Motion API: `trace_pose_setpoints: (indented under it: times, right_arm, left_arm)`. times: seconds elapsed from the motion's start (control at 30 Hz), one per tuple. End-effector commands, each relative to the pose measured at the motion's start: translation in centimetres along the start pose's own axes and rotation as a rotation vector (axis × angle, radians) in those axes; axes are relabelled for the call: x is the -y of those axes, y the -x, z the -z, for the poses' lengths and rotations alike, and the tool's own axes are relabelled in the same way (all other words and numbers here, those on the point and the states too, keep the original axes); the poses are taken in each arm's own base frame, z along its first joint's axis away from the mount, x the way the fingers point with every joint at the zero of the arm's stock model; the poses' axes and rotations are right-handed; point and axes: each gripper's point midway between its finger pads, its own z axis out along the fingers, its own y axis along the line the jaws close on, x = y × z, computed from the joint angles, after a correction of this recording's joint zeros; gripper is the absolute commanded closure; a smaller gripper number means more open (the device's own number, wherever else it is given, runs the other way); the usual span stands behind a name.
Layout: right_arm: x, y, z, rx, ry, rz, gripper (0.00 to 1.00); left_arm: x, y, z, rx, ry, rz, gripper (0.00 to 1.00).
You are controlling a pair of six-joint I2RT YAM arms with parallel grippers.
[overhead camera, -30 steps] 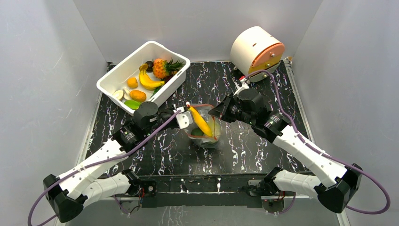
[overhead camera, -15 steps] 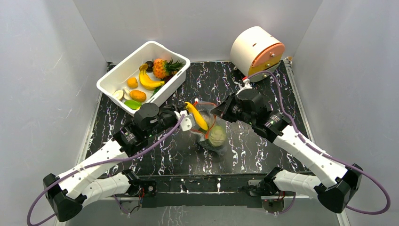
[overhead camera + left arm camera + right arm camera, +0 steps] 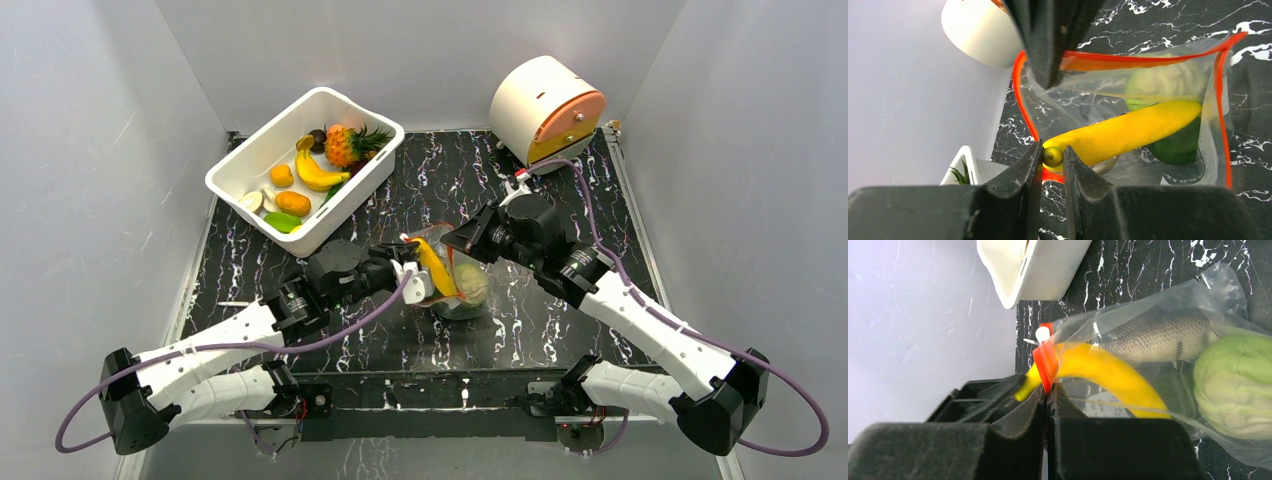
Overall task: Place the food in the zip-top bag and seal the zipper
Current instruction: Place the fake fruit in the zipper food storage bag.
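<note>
From above, you can see the crinkly clear plastic zip-top bag [image 3: 452, 292] on the black marbled table [image 3: 540, 330], mid-scene between the arms and well to the near right of the white rectangular tub [image 3: 262, 135]. The left gripper [image 3: 418, 280] is at its left side and the right gripper [image 3: 456, 243] at its far edge. A yellow toy banana [image 3: 433, 266] slants in beside a light-green round toy cabbage [image 3: 470, 284]. In the left wrist view, the left gripper [image 3: 1052, 161] is clenched on the banana's stem tip, which lies across the red-orange zipper strip [image 3: 1108, 61]. The banana [image 3: 1128, 132] otherwise lies inside, over a dark-green piece [image 3: 1175, 147]. In the right wrist view, the right gripper [image 3: 1049, 397] is clamped tight on the zipper strip [image 3: 1046, 362], and a grey toy fish [image 3: 1163, 332] shows through the film. Expect the bag to be light, limp and slippery, sagging wherever you let go. Hold it by the stiffer strip, not the film. The banana looks rigid and smooth, so it may slide. I judge that the stem must clear the mouth before you can seal.
</note>
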Motion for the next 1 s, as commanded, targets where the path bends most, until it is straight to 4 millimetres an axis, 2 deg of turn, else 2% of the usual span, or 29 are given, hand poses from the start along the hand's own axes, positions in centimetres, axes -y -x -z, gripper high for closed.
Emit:
trace_pose_setpoints:
  times: [0.0,0.17,0.3,0.43,0.6,0.87,0.97]
  right_arm:
    - [-4.4,2.5,1.7,0.096,0.16,-0.019,1.0]
    - [-4.2,2.7,2.0,0.111,0.15,-0.02,1.0]
    - [-4.2,2.6,1.8,0.112,0.162,-0.026,1.0]
    - [-4.3,2.5,1.7,0.108,0.172,-0.028,1.0]
    - [-4.5,2.2,1.8,0.092,0.192,-0.022,1.0]
    - [-4.6,1.9,2.3,0.087,0.215,-0.005,1.0]
    - [-4.6,1.9,2.5,0.088,0.22,0.003,1.0]
  left_arm:
    - [-0.4,-0.3,-0.2,-0.02,0.083,-0.043,1.0]
    - [-0.6,-0.7,0.0,-0.054,0.087,-0.059,1.0]
    - [0.4,1.4,-0.4,0.021,0.008,0.053,1.0]
    - [2.6,3.5,-0.4,0.123,-0.104,0.161,1.0]
    - [4.7,2.2,-1.2,0.076,-0.178,0.19,1.0]
    - [5.1,0.6,-2.0,0.028,-0.158,0.199,0.99]
    - [5.2,0.4,-2.2,0.015,-0.154,0.226,0.88]
